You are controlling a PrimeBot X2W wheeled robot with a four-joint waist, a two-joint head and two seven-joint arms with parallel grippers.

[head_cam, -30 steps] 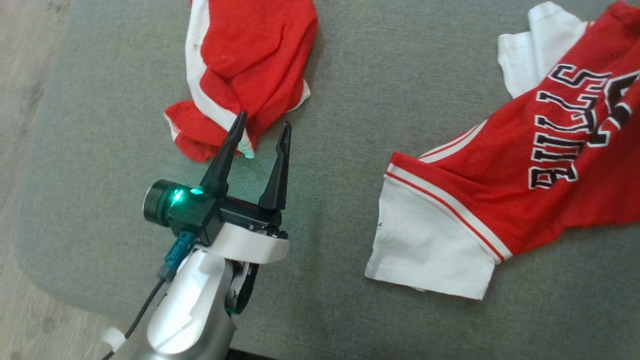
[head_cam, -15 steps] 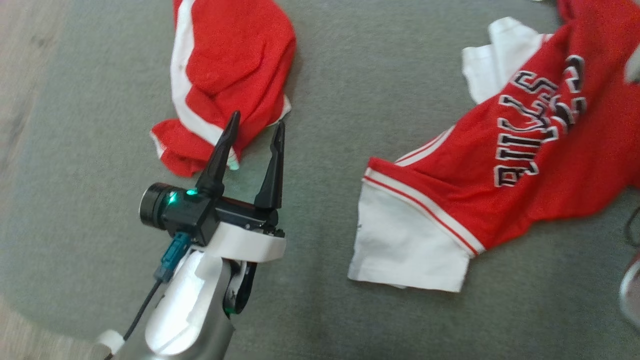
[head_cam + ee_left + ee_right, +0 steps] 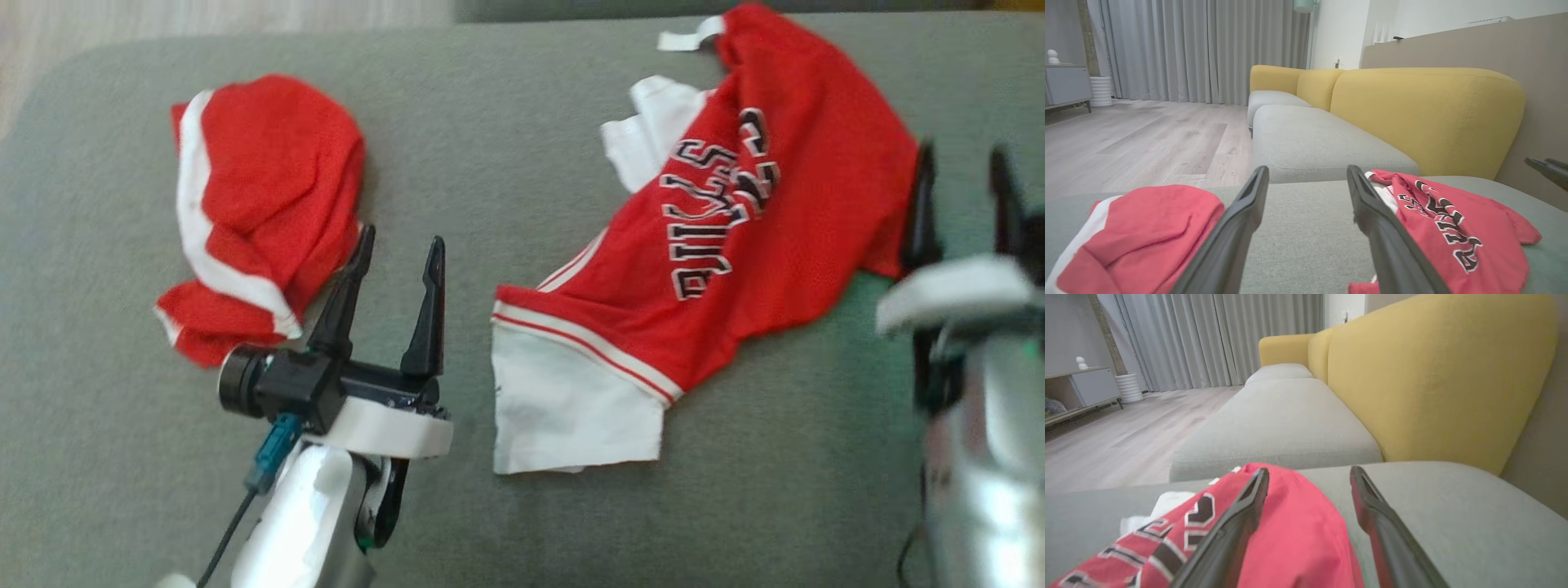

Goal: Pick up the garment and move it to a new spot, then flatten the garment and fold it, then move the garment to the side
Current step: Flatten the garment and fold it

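The garment, a red jersey [image 3: 759, 245] with black-and-white lettering and white sleeves, lies crumpled on the grey sofa seat [image 3: 506, 106]. My right gripper [image 3: 962, 155] is open at the jersey's right edge, holding nothing. In the right wrist view its fingers [image 3: 1237, 522] straddle the edge of the jersey [image 3: 1294, 539]. My left gripper [image 3: 402, 238] is open and empty, between the jersey and a bundled red-and-white garment [image 3: 261, 196]. In the left wrist view the left gripper [image 3: 1306, 175] points over bare seat, with the bundle [image 3: 1147, 220] to its left and the jersey [image 3: 1453, 228] to its right.
A yellow backrest [image 3: 1429, 114] runs behind the seat. A second grey seat cushion [image 3: 1310, 143] continues beyond it. Wooden floor [image 3: 1126, 139] lies past the seat's edge, with grey curtains [image 3: 1188, 49] and a low cabinet [image 3: 1067, 83] far off.
The head camera has swung, shifting the whole picture. My right arm has come into view at the jersey's right edge, jaws open. The left gripper stays open beside the red bundle.
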